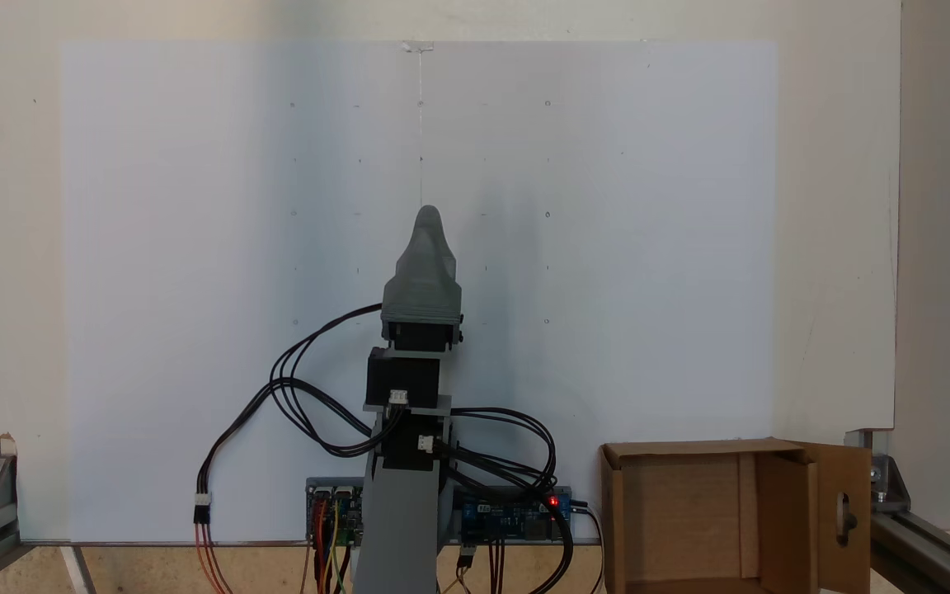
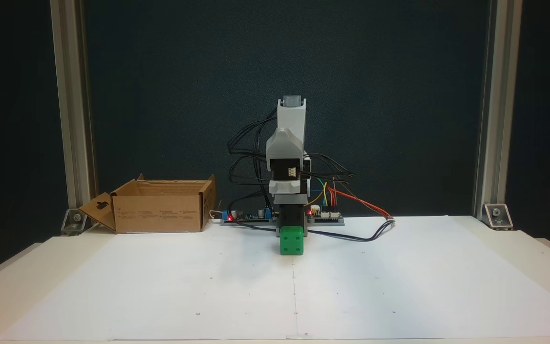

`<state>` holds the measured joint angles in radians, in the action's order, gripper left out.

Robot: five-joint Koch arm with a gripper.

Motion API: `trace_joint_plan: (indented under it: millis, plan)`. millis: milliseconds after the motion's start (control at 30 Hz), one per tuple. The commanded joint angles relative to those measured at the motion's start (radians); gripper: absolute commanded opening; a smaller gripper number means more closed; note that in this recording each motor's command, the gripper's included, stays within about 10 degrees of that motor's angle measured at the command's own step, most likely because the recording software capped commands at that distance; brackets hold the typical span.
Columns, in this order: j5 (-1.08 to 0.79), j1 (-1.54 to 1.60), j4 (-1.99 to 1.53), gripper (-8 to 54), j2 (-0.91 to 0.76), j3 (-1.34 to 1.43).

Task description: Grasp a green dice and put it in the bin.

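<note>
My hand (image 1: 429, 216) points away from my base over the white paper (image 1: 195, 289), and in the fixed view from above it shows as one grey tapered shell, with its two jaws stacked for the camera, so I cannot tell whether they are apart or together. In the fixed view that faces me across the table (image 2: 518, 248), my hand (image 2: 291, 224) is held up well above the paper, and the green dice (image 2: 291, 240) sits well below it, back from its tip, the bottom of the dice down at the paper; my hand does not touch it. The dice is a small bright green cube with softly rounded edges, its front face turned squarely to that camera and carrying a few faint darker pips, and it is far smaller than the bin. The bin (image 2: 158, 210) is a brown corrugated cardboard box standing well off to the side of my hand, back level with my base, its top open and one flap folded outward with a slot-shaped handle hole cut in it. From above the bin (image 1: 689, 450) shows an empty cardboard inside. Black cables (image 1: 293, 388) loop from my arm to the circuit boards (image 1: 508, 516) at my base.
</note>
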<state>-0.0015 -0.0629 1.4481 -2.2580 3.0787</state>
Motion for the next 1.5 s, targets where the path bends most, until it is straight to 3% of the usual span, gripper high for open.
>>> trace_joint_plan:
  millis: [0, 1467]
  plan:
    - [0.029, -0.044, 0.038, 44.6, -0.107, 0.046]
    - [-0.038, -0.041, 0.035, 43.8, -0.107, 0.046]
